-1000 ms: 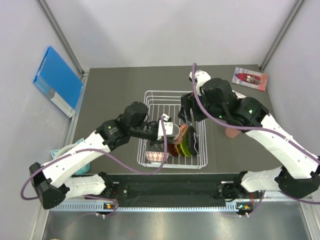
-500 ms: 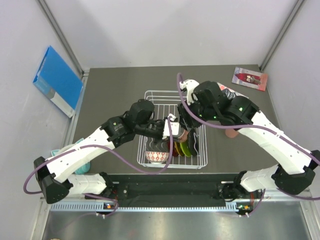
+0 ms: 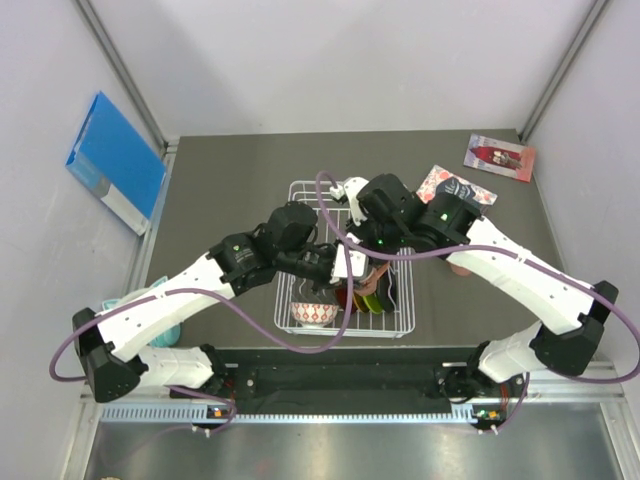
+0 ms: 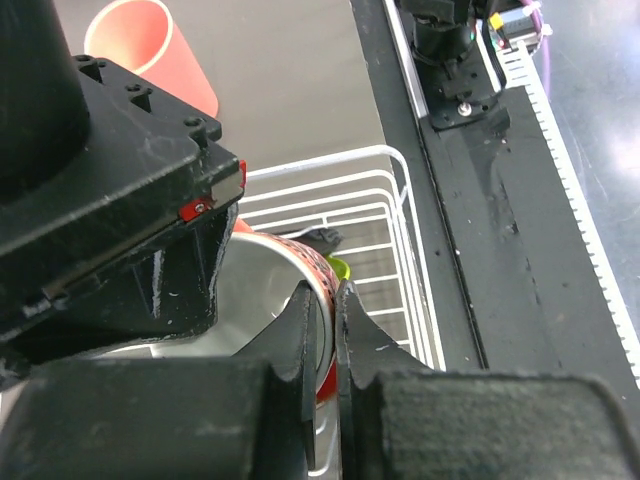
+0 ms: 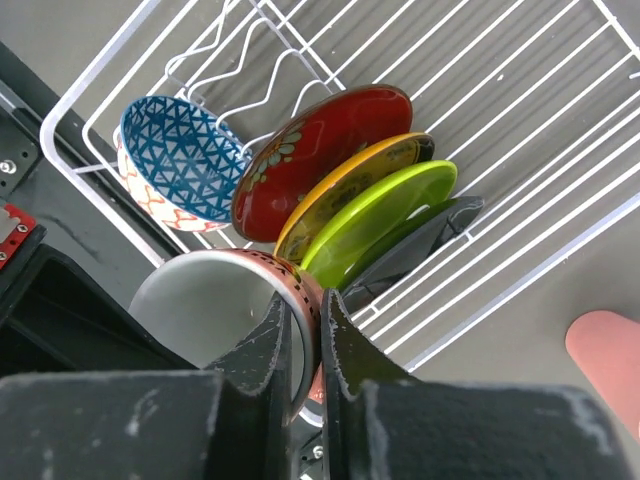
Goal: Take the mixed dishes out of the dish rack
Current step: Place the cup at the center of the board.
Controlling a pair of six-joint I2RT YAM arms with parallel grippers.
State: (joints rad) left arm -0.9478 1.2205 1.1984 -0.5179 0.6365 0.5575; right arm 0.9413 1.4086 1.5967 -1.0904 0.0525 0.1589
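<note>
Two claws are on one dish. The left gripper (image 4: pixel 325 300) and the right gripper (image 5: pixel 300 305) are each clenched on the rim of the salmon mug (image 5: pixel 215 300), with the wall pinched between one finger inside and one outside.

The mug is held over the dish rack (image 3: pixel 300 190), near its middle in the top view. Left inside the rack:
- Four plates stand in the slots toward 5 o'clock: red plate (image 5: pixel 320 150), amber plate (image 5: pixel 350 185), lime-green plate (image 5: pixel 385 215), black plate (image 5: pixel 420 245).
- The patterned bowl (image 5: pixel 175 160) sits at the 7 o'clock corner.

The pink cup (image 3: pixel 462 265) is already out on the table, at 3 o'clock of the rack.

Step judged: a hand-over of the mug between the arms, with most of the load not yet removed.

To be done well:
- Only one claw should be released, and only once the other's pinch is judged firm.
- The freed arm should be withdrawn along its own finger line, so the rim is not twisted.
- The mug should be raised clear of the plate edges before it is carried out past the wire side.
</note>
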